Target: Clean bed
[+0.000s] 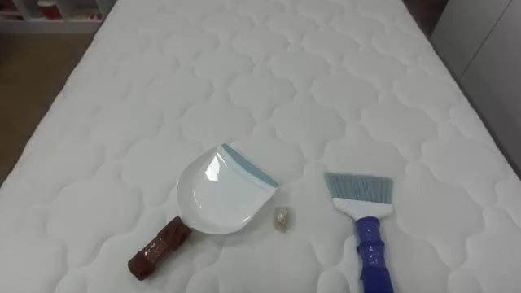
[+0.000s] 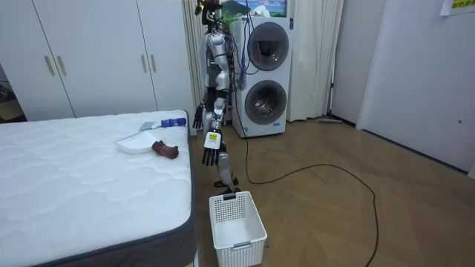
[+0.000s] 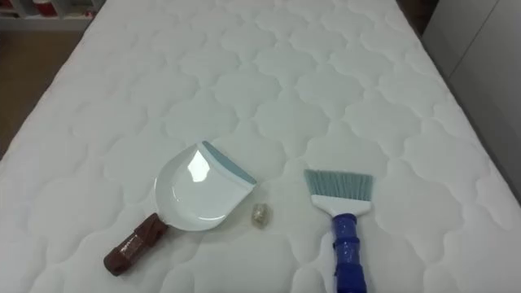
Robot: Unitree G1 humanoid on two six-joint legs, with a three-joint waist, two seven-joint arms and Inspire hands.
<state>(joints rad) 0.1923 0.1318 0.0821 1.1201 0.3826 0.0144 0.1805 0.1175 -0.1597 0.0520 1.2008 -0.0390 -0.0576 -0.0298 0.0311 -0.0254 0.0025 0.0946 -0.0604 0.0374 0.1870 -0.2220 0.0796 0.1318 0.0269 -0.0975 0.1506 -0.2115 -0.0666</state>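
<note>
Room view: left robot hand and right robot hand hang released beside the bed, crumb at the dustpan's 4 o'clock, brush at the crumb's 3 o'clock; sweep too hard and you'll likely flick it past the pan.

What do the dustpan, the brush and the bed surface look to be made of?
Dustpan: glossy white plastic, judging by the glare on it, with a light blue lip that may be rubber. Its brown handle could be wood or plastic. Brush: blue handle with a wrinkled wrapping and grey-blue bristles that look synthetic. Mattress: matt white quilted fabric, stitched in a lobed pattern.
</note>
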